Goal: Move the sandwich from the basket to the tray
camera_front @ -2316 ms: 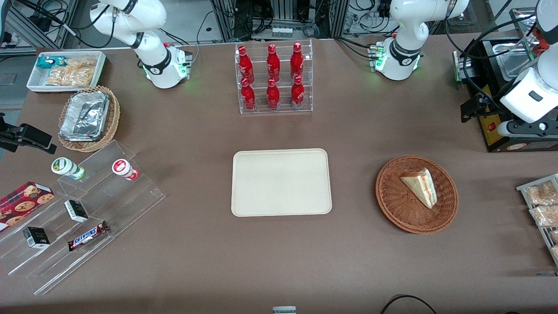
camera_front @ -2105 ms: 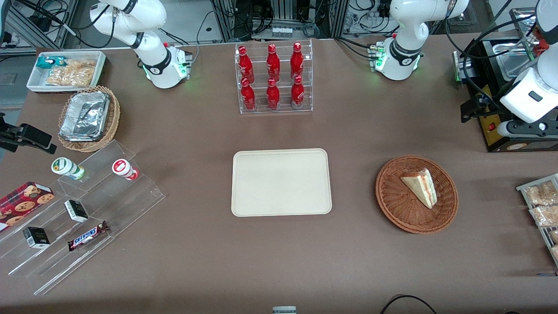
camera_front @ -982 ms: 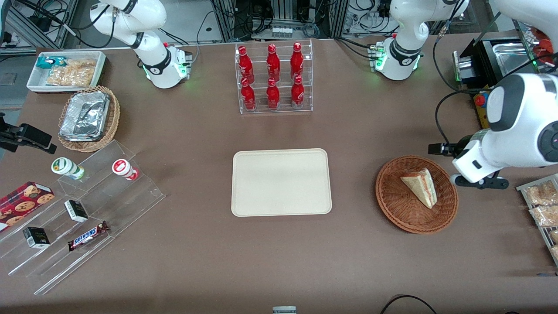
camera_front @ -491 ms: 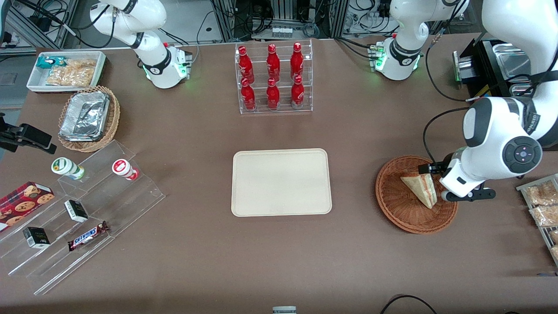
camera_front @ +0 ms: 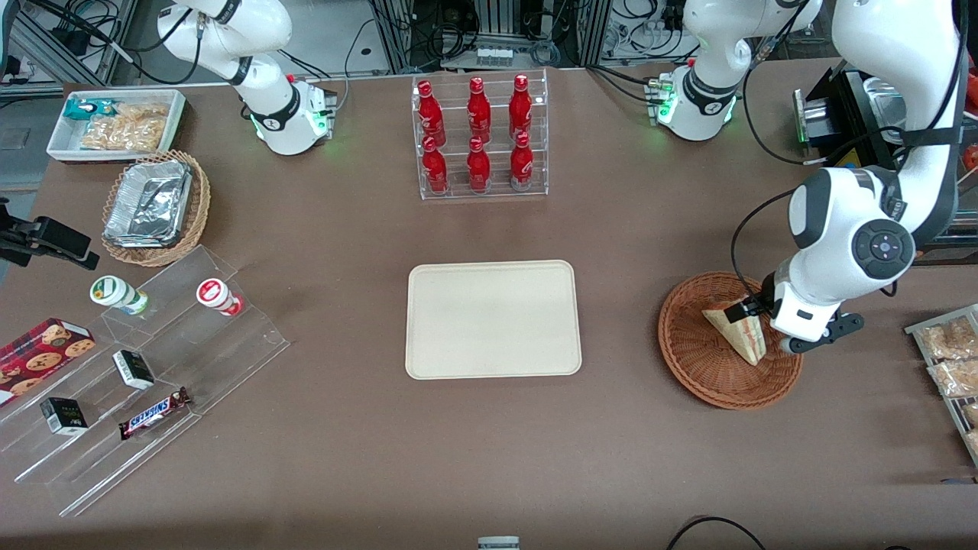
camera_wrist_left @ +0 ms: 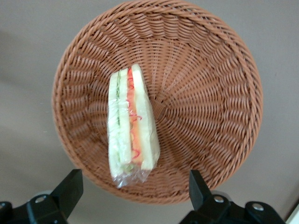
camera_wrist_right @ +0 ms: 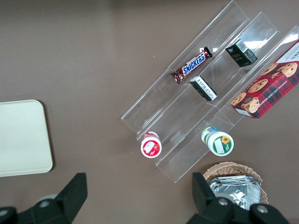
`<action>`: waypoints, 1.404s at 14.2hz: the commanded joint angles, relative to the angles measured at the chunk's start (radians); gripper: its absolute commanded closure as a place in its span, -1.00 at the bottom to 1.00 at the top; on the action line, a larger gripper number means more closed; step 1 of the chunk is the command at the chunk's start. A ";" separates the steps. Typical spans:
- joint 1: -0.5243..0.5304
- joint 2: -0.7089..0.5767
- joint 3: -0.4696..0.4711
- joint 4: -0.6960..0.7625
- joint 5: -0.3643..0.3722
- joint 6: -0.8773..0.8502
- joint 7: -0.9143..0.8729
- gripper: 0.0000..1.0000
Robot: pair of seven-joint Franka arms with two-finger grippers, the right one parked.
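The sandwich (camera_front: 735, 328) is a wrapped pale bread wedge lying in the round reddish-brown wicker basket (camera_front: 699, 367) toward the working arm's end of the table. My left gripper (camera_front: 798, 325) hovers above the basket's rim, over one end of the sandwich, and hides part of it. In the left wrist view the sandwich (camera_wrist_left: 131, 126) shows red and green filling and lies off-centre in the basket (camera_wrist_left: 210, 93). The gripper (camera_wrist_left: 134, 186) is open wide and empty, above the sandwich's wrapped tip. The cream tray (camera_front: 493, 319) lies empty at mid-table.
A clear rack of red bottles (camera_front: 480, 137) stands farther from the camera than the tray. A black appliance (camera_front: 848, 114) and a rack of bagged snacks (camera_front: 947, 359) flank the basket. Acrylic steps (camera_front: 153, 367) with snacks, a foil-tray basket (camera_front: 157, 206) and a white bin (camera_front: 114, 122) lie toward the parked arm's end.
My left arm has swung from over the black appliance toward the camera and down, bringing the open gripper over the basket and the sandwich. The sandwich has not moved.
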 commanded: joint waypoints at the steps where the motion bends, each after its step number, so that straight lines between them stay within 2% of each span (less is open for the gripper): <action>1: 0.008 -0.066 0.001 -0.157 -0.058 0.155 -0.044 -1.00; 5: 0.017 -0.034 0.003 -0.171 -0.118 0.211 -0.054 -1.00; 13: 0.025 0.062 0.003 -0.146 -0.120 0.300 -0.072 -0.98; 14: 0.025 0.067 0.003 -0.143 -0.120 0.300 -0.072 -0.81; 16: 0.025 0.064 0.003 -0.148 -0.113 0.300 -0.061 0.20; 17: 0.025 0.062 0.003 -0.152 -0.107 0.300 -0.052 0.57; 18: 0.025 0.059 0.003 -0.155 -0.103 0.300 -0.040 0.74; 20: 0.027 0.055 0.004 -0.155 -0.101 0.292 0.021 0.91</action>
